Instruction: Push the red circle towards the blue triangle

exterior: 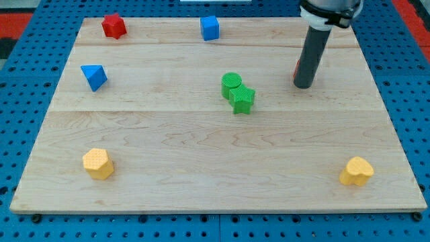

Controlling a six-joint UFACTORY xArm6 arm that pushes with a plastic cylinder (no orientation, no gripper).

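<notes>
The red circle is almost wholly hidden behind my rod at the view's right; only a red sliver shows at the rod's left edge. My tip rests on the board right in front of it, apparently touching. The blue triangle lies far off at the view's left, at about the same height.
A green circle and a green star sit touching near the middle, between my tip and the blue triangle. A red star and a blue cube lie at the top. Two yellow blocks lie near the bottom corners.
</notes>
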